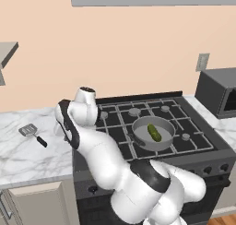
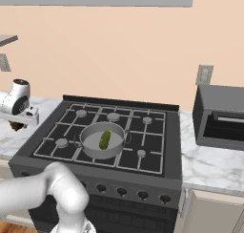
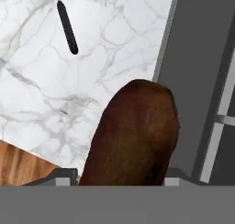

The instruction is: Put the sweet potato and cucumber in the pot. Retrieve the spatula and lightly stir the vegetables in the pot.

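Cucumber [image 1: 154, 132] already in the pot [image 1: 168, 137], lying across its middle; pot on the stove [image 1: 203, 141], roughly in the middle of the cooktop. First half of the loading judged done.

Sweet potato [image 3: 135, 136] close up in the hand view, rising from between the finger tips and seemingly clamped there, the tips themselves showing on either side of it. Held above the marble worktop [image 1: 23, 159], just beside the stove's left edge; whether clear of the surface or still touching, not certain. In the right base view, a dark lump [image 2: 18, 126] visible under the hand at the far left.

Gripper [image 3: 120, 175] judged closed on the sweet potato, jaws standing fairly wide around it.

Spatula [image 1: 32, 133] untouched on the worktop, well left of the stove, handle pointing toward the front edge.

Left to do: carry sweet potato over to the pot, drop it in, fetch spatula, stir lightly.
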Tool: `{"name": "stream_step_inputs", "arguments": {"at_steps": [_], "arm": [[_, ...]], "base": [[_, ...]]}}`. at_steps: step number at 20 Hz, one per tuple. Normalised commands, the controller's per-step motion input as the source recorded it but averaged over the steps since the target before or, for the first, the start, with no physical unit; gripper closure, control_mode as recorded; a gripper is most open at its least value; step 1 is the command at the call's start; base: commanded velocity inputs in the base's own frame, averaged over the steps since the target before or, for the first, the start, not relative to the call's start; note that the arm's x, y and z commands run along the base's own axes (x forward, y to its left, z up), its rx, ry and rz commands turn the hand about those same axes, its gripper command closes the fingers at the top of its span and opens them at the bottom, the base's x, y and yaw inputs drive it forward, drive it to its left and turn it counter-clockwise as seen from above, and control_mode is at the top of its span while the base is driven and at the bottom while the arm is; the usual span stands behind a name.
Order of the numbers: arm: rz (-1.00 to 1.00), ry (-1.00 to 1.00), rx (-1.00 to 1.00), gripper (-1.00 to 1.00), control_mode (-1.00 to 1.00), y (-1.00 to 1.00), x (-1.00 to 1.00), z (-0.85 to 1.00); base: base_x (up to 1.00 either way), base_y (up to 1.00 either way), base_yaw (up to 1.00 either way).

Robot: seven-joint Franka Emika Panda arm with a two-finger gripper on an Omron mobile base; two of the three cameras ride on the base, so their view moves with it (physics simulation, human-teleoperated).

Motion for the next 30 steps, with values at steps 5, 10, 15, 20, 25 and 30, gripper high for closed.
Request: {"name": "stream_step_inputs", "arguments": {"at_steps": [5, 10, 15, 20, 25, 30], "arm": [[0.00, 0.04, -0.03, 1.00, -1.00, -0.68, -0.32, 0.69], [-0.01, 0.00, -0.02, 1.00, -1.00, -0.97, -0.32, 0.51], [-0.07, 0.00, -0.13, 1.00, -1.00, -0.90, -0.27, 0.25], [-0.15, 0.00, -0.13, 1.00, -1.00, -0.97, -0.45, 0.15], [-0.09, -0.02, -0.16, 1.00, -1.00, -0.85, -0.18, 0.00], [0.03, -0.09, -0.06, 1.00, -1.00, -0.41, 0.02, 0.00]], "base": [[0.00, 0.00, 0.00], [0.00, 0.00, 0.00], [0.00, 0.00, 0.00], [0.00, 0.00, 0.00], [0.00, 0.00, 0.00], [0.00, 0.00, 0.00]]}}
